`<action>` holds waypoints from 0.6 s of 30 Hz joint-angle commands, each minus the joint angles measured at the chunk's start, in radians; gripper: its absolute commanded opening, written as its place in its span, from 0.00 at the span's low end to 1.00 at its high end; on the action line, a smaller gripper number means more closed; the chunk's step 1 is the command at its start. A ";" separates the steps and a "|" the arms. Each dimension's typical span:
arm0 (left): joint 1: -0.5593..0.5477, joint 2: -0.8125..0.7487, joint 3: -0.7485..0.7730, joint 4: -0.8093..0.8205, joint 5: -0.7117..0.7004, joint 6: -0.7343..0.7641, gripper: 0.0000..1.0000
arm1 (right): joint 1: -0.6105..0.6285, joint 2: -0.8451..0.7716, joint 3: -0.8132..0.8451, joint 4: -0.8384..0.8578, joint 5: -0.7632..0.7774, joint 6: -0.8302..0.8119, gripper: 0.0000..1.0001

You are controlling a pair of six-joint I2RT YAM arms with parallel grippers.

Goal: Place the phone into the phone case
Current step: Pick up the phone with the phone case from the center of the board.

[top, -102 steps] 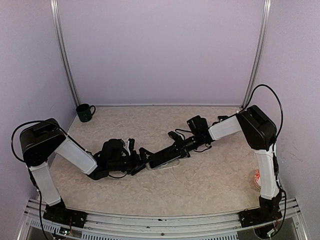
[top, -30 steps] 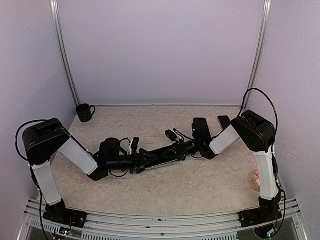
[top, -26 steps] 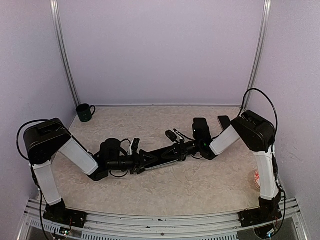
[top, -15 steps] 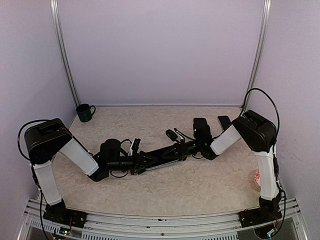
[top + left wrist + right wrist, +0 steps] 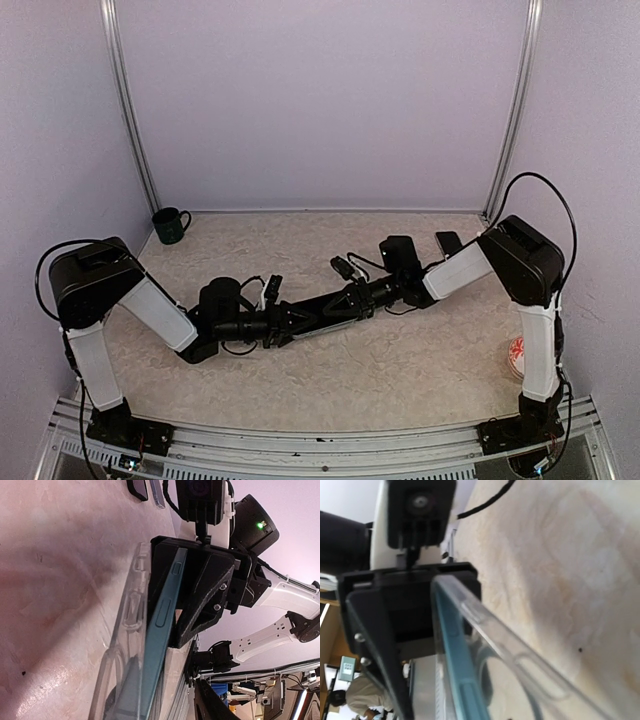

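The teal phone [image 5: 322, 312] is held on edge just above the table, between my two grippers at the middle. Its slim side [image 5: 162, 625] leans against the clear phone case [image 5: 127, 635], which lies under it with one long edge on the table. My right gripper [image 5: 352, 298] has the phone's right end [image 5: 176, 565] pressed between its black fingers [image 5: 205, 595]. My left gripper [image 5: 285, 322] is at the phone's left end, and phone [image 5: 455, 665] and case [image 5: 500, 645] run in between its jaws. How tightly those jaws close is hidden.
A dark green mug [image 5: 171, 225] stands at the back left corner. A small dark flat object [image 5: 447, 243] lies at the back right, near the right arm's elbow. A red-and-white item [image 5: 515, 358] sits by the right edge.
My left gripper's jaws have narrowed round the phone's left end. The right arm's elbow has swung out to the right and its wrist has shifted slightly left. Phone and case stay in place.
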 commanded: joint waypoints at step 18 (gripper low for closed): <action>-0.014 0.000 -0.011 0.202 0.037 -0.014 0.32 | 0.024 -0.092 0.094 -0.378 0.166 -0.237 0.44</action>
